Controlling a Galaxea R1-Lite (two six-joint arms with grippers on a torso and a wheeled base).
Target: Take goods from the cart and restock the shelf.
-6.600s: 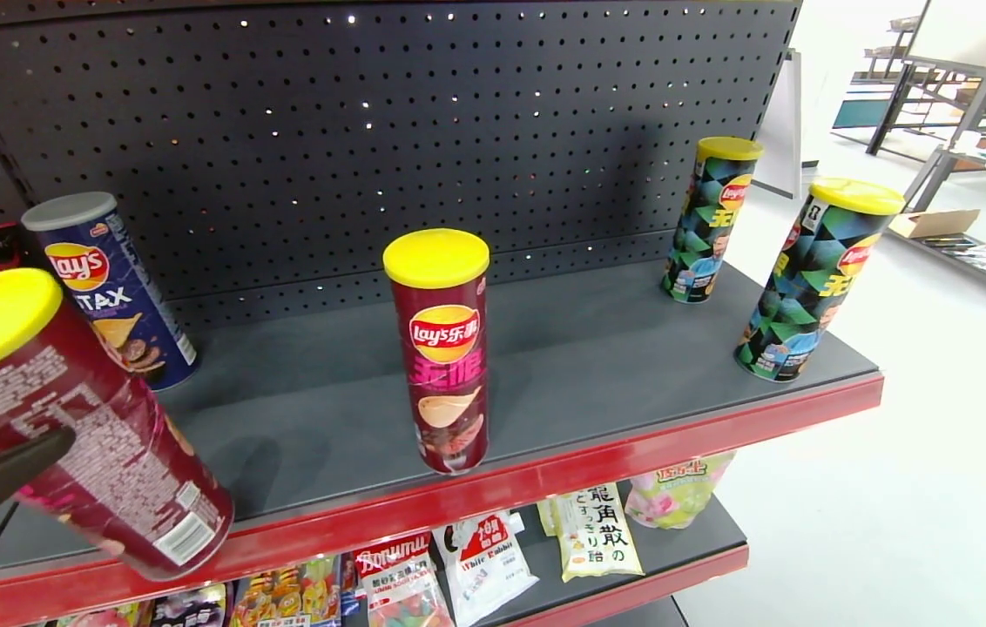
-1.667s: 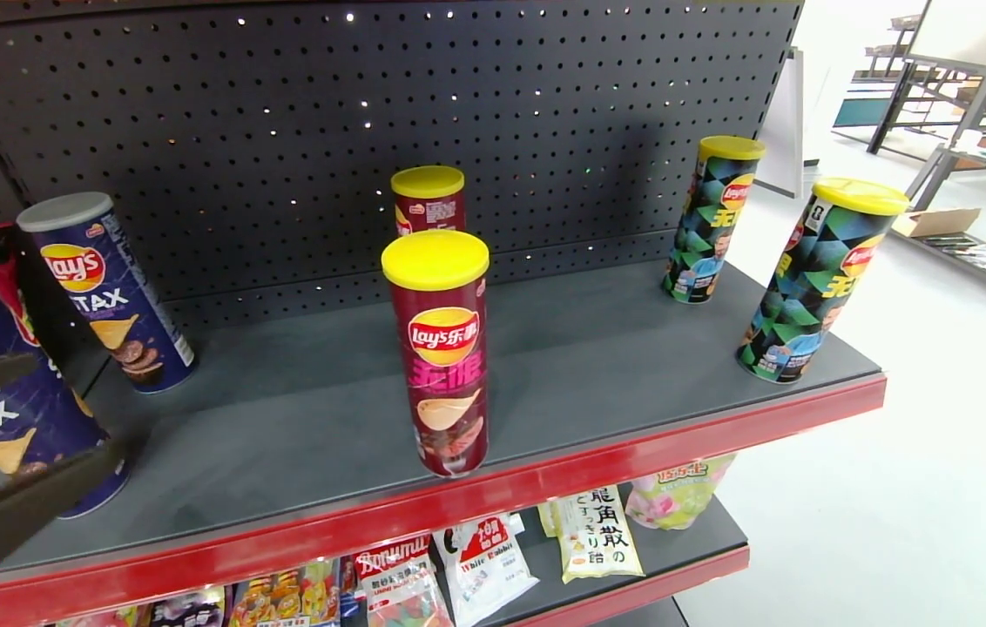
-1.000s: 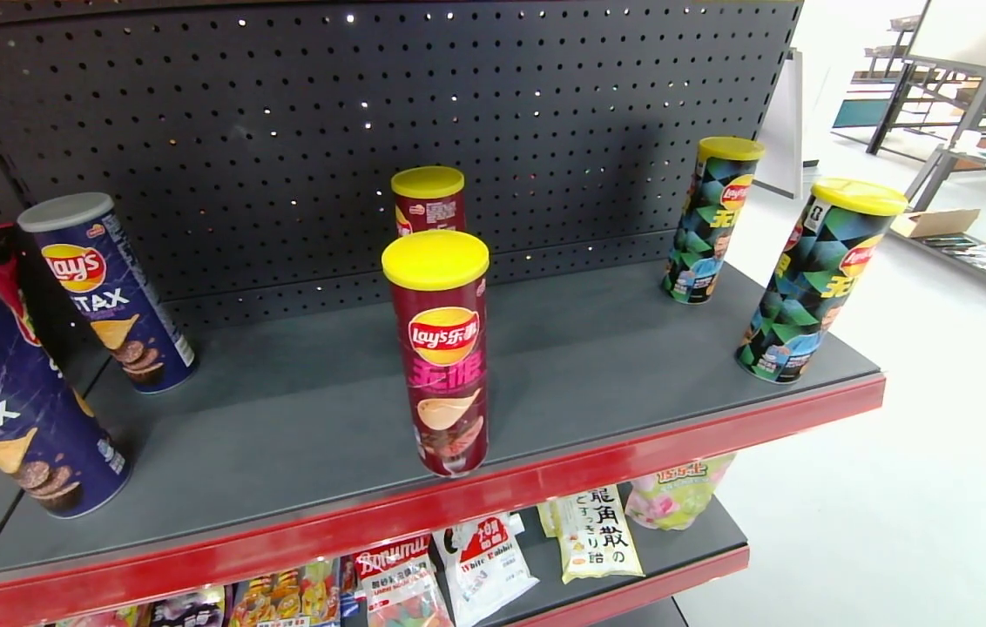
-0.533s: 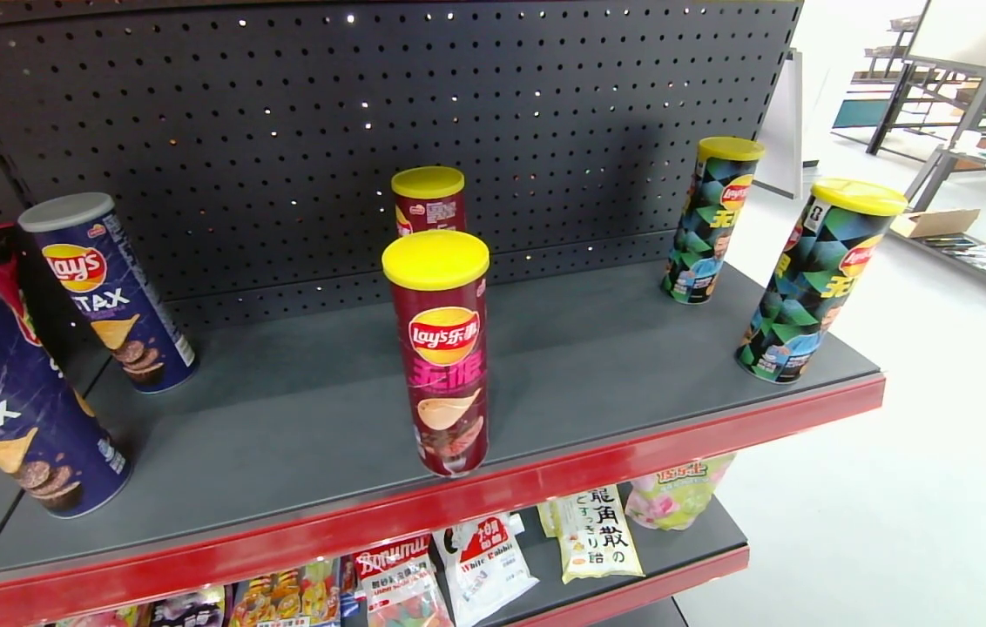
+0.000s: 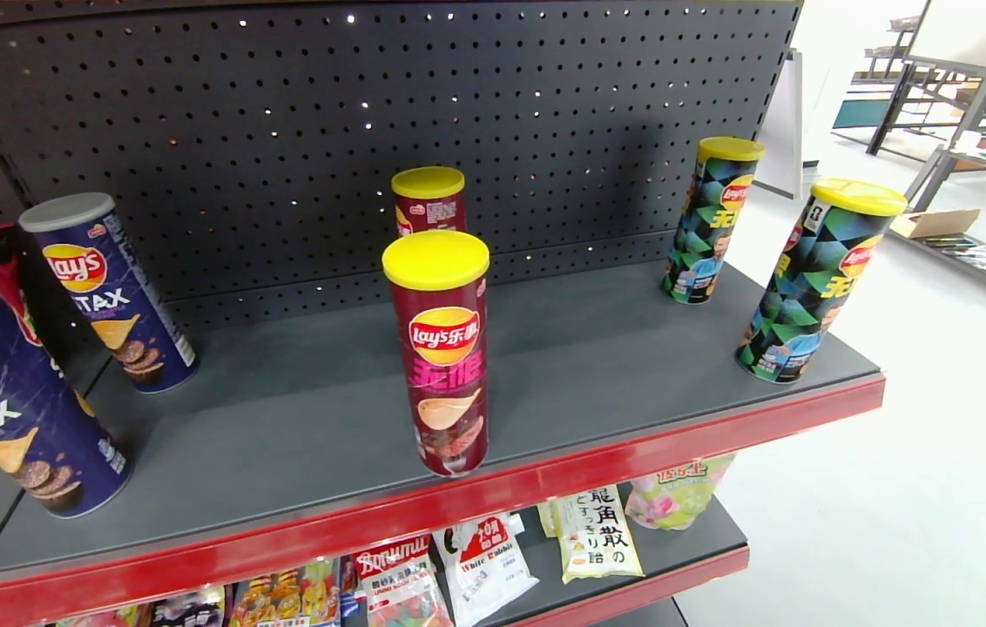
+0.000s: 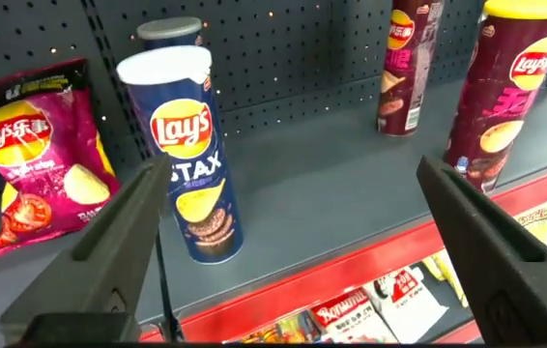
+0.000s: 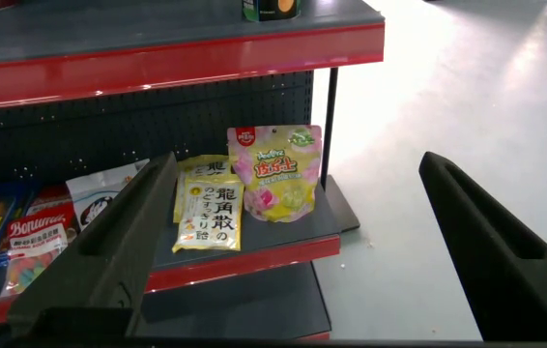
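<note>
Head view. Landmark: front maroon can point(image 5: 445, 357), yellow lid, upright on the shelf point(image 5: 301, 435) just behind its red front lip point(image 5: 545, 483).

Nearest, below the landmark: snack bags point(image 5: 589, 531) lying on the lower shelf.

Front row: near blue can point(image 5: 10, 401) well to the left of the landmark, upright, pale lid. Near patterned can point(image 5: 815, 283) well to the landmark's right, by the shelf's end, yellow lid.

Back row: rear maroon can point(image 5: 428, 200) directly behind the landmark, partly hidden by it. Rear blue can point(image 5: 105, 292) behind and left of the landmark. Rear patterned can point(image 5: 711, 222) behind and right. All upright, none touching. Pegboard point(image 5: 327, 131) backs them all.

Left wrist view: left gripper point(image 6: 295, 169) in front of the shelf, left of the landmark, fingers spread wide, nothing between them; near blue can straight ahead, red crisp bag point(image 6: 37, 169) beyond it against the pegboard.

Right wrist view: right gripper point(image 7: 300, 162) lower than the landmark, fingers spread wide and empty, facing the lower shelf's pink-green bag point(image 7: 275, 172) and yellow bag point(image 7: 211, 208).
</note>
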